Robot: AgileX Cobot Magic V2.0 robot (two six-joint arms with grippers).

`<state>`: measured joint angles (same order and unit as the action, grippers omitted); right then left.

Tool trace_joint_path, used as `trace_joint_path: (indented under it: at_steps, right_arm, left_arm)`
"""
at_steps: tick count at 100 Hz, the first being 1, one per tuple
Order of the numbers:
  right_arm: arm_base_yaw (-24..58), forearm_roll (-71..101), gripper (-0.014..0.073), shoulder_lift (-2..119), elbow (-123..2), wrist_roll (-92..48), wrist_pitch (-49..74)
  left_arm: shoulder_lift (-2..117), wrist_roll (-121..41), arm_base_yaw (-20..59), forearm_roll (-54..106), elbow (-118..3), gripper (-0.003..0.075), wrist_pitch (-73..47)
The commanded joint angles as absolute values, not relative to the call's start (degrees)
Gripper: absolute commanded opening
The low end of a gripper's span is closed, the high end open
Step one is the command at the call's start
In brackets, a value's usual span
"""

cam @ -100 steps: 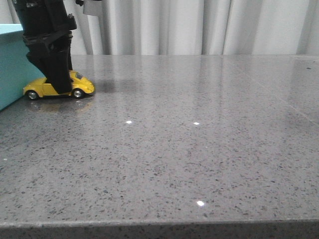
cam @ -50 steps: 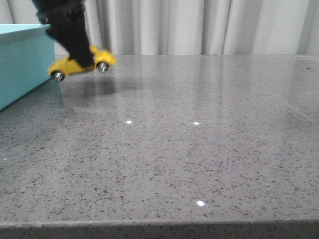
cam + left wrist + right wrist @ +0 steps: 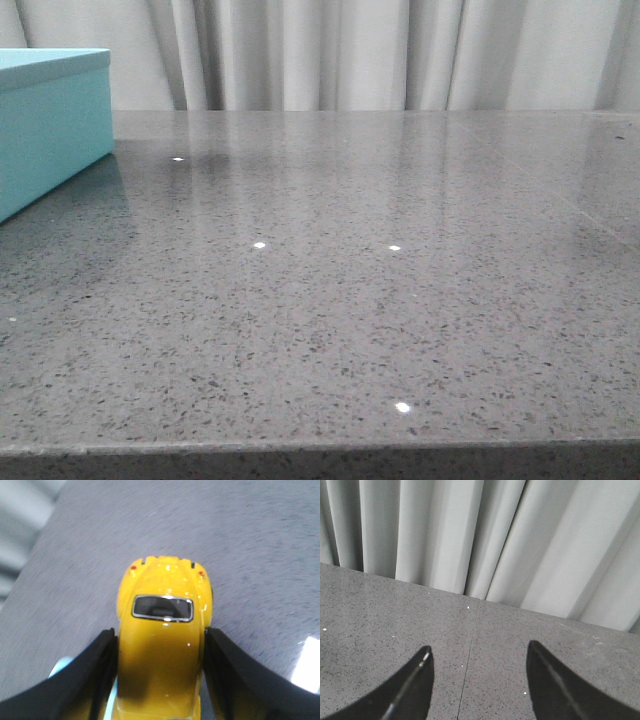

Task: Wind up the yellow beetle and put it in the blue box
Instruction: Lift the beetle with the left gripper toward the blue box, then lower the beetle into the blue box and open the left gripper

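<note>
In the left wrist view my left gripper [image 3: 160, 635] is shut on the yellow beetle [image 3: 162, 625]. Its black fingers [image 3: 95, 670] press both sides of the car's body. The beetle's window and rounded end point away from the wrist, high above the grey table [image 3: 250, 540]. The blue box [image 3: 45, 120] stands at the far left of the front view; a sliver of turquoise shows below the car in the left wrist view [image 3: 59, 666]. Neither arm nor the beetle shows in the front view. My right gripper [image 3: 477, 652] is open and empty above the table.
The grey speckled stone table [image 3: 380, 280] runs to a front edge near the bottom of the front view. Pale pleated curtains [image 3: 350, 50] hang behind it, also in the right wrist view [image 3: 485, 540].
My left gripper has lifted the beetle off the table beside the box and carried it up and out of the front view. The box has not moved.
</note>
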<state>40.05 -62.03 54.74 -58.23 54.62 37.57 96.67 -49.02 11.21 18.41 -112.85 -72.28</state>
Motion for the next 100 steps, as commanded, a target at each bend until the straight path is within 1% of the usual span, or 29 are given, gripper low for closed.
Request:
trace_joint_path:
  at_steps: [1, 17, 28, 36, 52, 72, 84, 100]
  right_arm:
    - [39.7, -65.1, 0.0419, 53.9, -59.8, 54.2, 36.9]
    - [39.7, -65.1, 0.0419, 53.9, -59.8, 54.2, 37.0]
    - [39.7, -65.1, 0.0419, 53.9, -59.8, 54.2, 37.0]
    - [39.7, -65.1, 0.0419, 53.9, -59.8, 54.2, 37.0]
    - [39.7, -65.1, 0.0419, 53.9, -59.8, 54.2, 37.0]
    - [39.7, -65.1, 0.0419, 53.9, -59.8, 54.2, 37.0]
    - [39.7, -65.0, 0.0419, 53.9, -59.8, 54.2, 37.0]
    - [39.7, -65.0, 0.0419, 53.9, -59.8, 54.2, 37.0]
  left_arm:
    - [92.7, -42.8, 7.5, 15.8, -114.5, 0.0176, -72.2]
    - [92.5, -35.2, -1.3, 15.1, -114.4, 0.0176, -72.2]
    - [92.5, -32.4, -5.5, 15.4, -112.2, 0.0176, -72.2]
    - [92.5, -31.7, -7.1, 16.0, -108.7, 0.0176, -72.1]
    - [92.5, -30.9, -7.7, 16.5, -99.2, 0.0176, -70.9]
    - [92.5, -30.9, -7.7, 16.5, -88.4, 0.0176, -63.2]
    - [92.5, -30.9, -7.7, 16.4, -85.4, 0.0176, -60.9]
    - [92.5, -30.6, -7.7, 15.7, -84.5, 0.0185, -59.9]
